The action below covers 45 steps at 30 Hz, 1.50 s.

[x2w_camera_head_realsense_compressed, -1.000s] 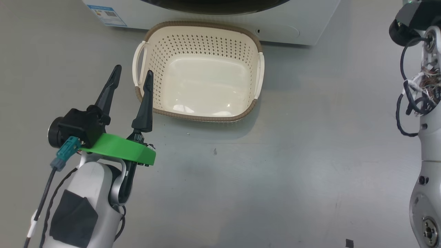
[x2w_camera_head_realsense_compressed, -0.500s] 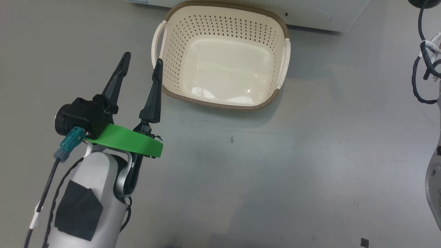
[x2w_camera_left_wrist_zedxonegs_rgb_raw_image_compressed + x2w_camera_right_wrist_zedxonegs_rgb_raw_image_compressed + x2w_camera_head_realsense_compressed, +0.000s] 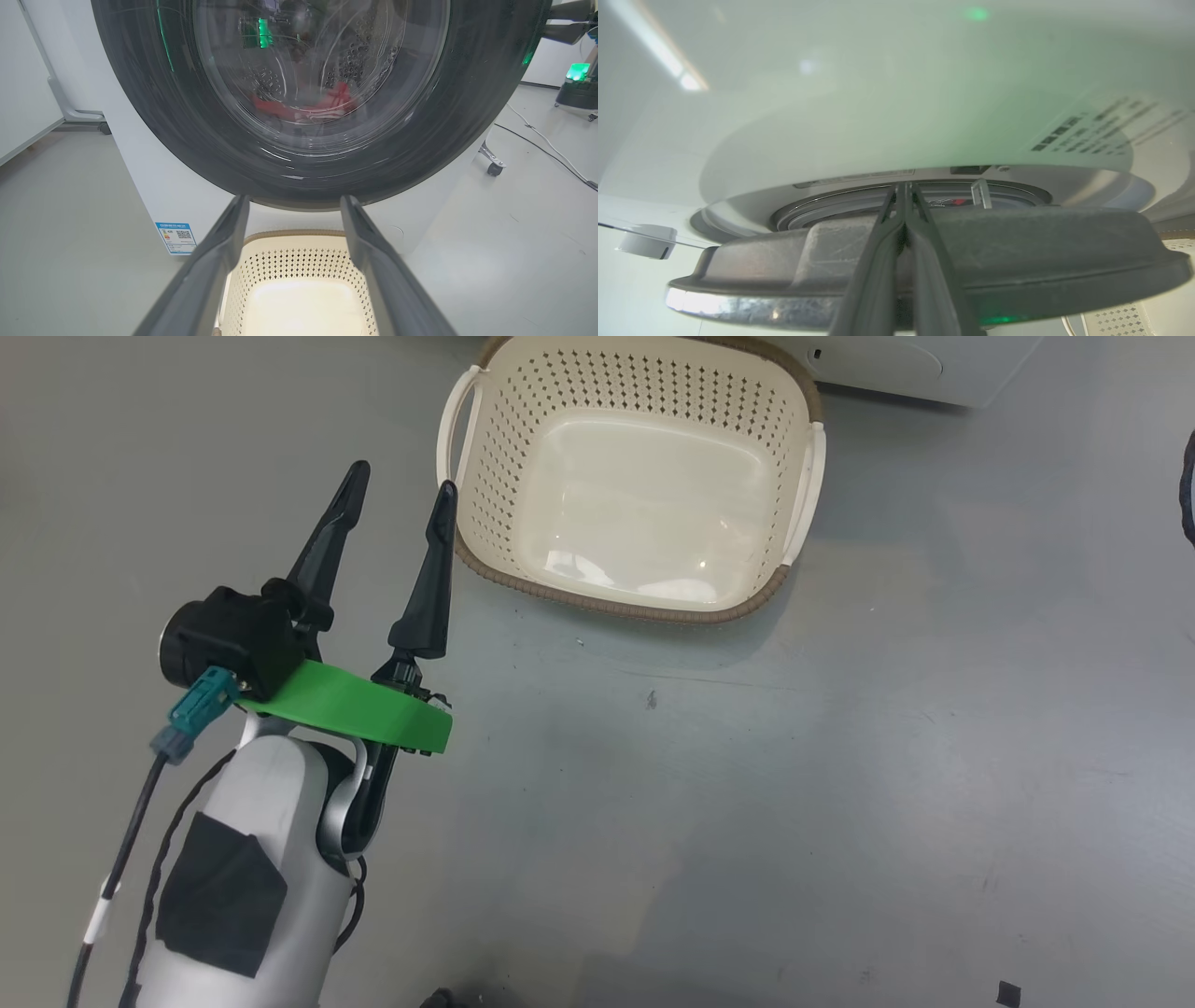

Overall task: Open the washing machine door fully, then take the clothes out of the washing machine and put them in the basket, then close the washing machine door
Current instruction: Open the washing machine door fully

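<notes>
Head view: the left pincer (image 3: 402, 481) hangs above the grey floor (image 3: 794, 784), its two dark fingers spread wide and holding nothing, one tip just beside the left handle of the single cream basket (image 3: 607, 605). The basket stands empty before a white corner of the washing machine (image 3: 924, 364).

Left wrist view: the same spread left pincer (image 3: 294, 200) frames the basket (image 3: 294, 234) below and the one washing machine door (image 3: 467, 116) above. Red and white clothes (image 3: 299, 109) lie in a heap behind the glass, inside the drum; how many garments cannot be told. A blue label (image 3: 175, 237) sits low on the washing machine (image 3: 149, 186).

Right wrist view: the right pincer (image 3: 903, 184) has its two fingers pressed together, empty, and crosses the edge of the washing machine door (image 3: 1041, 242), which stands slightly ajar. Its tips point into the gap between door and washing machine (image 3: 878, 130). Whether it touches the door cannot be told. A sliver of red clothes (image 3: 957, 201) shows in that gap.
</notes>
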Motion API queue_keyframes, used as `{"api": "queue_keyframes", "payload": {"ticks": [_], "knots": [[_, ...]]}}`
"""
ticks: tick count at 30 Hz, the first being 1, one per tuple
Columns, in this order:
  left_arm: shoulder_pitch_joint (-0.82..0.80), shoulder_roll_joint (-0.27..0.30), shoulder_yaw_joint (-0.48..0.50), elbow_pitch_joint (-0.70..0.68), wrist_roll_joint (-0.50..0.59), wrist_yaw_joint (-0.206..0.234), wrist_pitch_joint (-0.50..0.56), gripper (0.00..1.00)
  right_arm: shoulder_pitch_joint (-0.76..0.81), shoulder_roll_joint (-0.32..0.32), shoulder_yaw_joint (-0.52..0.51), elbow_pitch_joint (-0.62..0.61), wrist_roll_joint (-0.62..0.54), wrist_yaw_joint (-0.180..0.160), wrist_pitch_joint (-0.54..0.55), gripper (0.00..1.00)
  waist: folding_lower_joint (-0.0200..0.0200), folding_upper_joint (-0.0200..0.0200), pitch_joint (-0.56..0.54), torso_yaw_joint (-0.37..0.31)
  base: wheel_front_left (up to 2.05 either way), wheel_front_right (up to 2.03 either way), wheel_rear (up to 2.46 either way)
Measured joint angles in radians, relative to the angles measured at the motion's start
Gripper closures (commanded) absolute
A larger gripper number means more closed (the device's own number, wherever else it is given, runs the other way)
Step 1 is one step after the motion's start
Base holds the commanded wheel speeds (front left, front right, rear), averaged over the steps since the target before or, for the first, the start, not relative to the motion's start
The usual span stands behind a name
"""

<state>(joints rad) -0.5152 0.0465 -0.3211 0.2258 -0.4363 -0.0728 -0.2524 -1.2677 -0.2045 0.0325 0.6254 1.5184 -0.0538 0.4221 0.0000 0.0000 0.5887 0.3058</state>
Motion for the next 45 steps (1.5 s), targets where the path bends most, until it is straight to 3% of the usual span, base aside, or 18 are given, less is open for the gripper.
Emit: {"api": "queue_keyframes", "payload": {"ticks": [18,45], "knots": [[-0.003,-0.006,0.027,0.029,0.034,-0.004,0.000,0.00,-0.016,-0.016,0.006,0.081,0.040,0.063,0.111,1.00,0.0000,0.0000,-0.008,-0.007,0.00,0.00,0.00],[0.004,-0.007,0.033,0.089,0.083,-0.012,-0.004,0.00,0.109,0.056,0.064,0.162,0.119,0.143,0.326,1.00,0.0000,0.0000,-0.102,-0.080,0.00,0.00,0.00]]}}
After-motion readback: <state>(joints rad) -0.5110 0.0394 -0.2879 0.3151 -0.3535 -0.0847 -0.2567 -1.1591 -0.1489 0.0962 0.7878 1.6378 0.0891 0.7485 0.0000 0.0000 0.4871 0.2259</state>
